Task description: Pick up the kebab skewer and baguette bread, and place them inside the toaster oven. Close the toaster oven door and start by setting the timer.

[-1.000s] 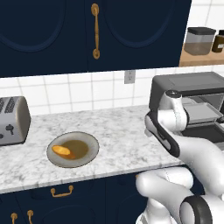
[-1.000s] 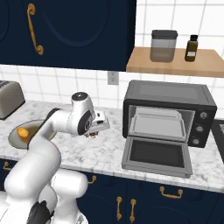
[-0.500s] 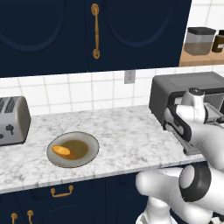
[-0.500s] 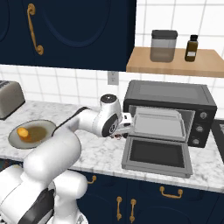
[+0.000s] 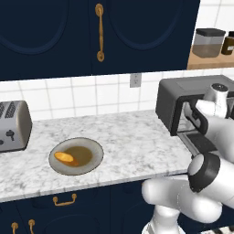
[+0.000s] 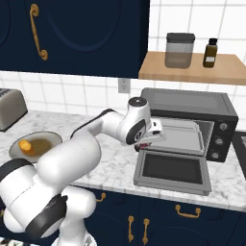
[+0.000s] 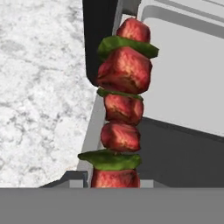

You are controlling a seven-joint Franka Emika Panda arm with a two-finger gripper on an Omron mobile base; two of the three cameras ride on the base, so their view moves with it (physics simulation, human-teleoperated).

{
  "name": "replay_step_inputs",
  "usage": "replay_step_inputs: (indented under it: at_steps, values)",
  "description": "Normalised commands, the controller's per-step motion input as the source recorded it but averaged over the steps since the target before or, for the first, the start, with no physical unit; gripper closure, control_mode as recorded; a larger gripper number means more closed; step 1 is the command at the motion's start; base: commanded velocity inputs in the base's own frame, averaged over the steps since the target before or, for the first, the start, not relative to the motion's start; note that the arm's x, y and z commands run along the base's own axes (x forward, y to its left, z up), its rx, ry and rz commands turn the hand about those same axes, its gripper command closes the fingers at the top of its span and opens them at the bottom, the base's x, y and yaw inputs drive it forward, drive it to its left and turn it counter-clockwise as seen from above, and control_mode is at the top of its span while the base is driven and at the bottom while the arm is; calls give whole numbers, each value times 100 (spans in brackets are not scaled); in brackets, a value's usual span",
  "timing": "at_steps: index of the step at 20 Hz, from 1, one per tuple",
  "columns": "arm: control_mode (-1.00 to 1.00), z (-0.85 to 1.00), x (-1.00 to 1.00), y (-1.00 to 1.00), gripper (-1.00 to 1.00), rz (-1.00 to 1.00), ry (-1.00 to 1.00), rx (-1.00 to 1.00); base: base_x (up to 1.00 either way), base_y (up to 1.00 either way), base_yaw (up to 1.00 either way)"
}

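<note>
My gripper [image 6: 153, 136] is shut on the kebab skewer [image 7: 124, 87], a stick of red meat chunks with green pieces that runs up the middle of the hand view. It hangs at the left front corner of the toaster oven [image 6: 192, 103], just above the hinge side of the toaster oven door [image 6: 170, 170], which lies dropped open and flat. The metal tray [image 7: 183, 65] inside lies just beyond the skewer. From the left base camera the gripper [image 5: 197, 118] sits at the oven's [image 5: 171, 98] mouth. The baguette bread [image 5: 66, 157] lies on a brown plate [image 5: 93, 151] far to the left.
A silver two-slot toaster [image 5: 13, 125] stands at the counter's left end. A wooden shelf [image 6: 192, 72] above the oven carries a jar [image 6: 180, 50] and a dark bottle [image 6: 210, 52]. Dark cabinets hang overhead. Bare marble counter [image 5: 132, 137] lies between plate and oven.
The arm has swung right from over the middle of the counter to the oven's open front, carrying the skewer with it. Plate and baguette have stayed put.
</note>
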Motion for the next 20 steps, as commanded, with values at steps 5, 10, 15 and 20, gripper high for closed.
replay_step_inputs:
  at_steps: [5,10,15,20]
  values:
    - [-100,0,35,-19,100,0,0,2,0,0,0]
    - [-100,-2,22,-17,100,0,-1,0,0,0,0]
    - [-100,-1,22,-22,100,0,-4,2,0,0,0]
    - [-100,-16,12,-14,100,-1,-4,5,0,0,0]
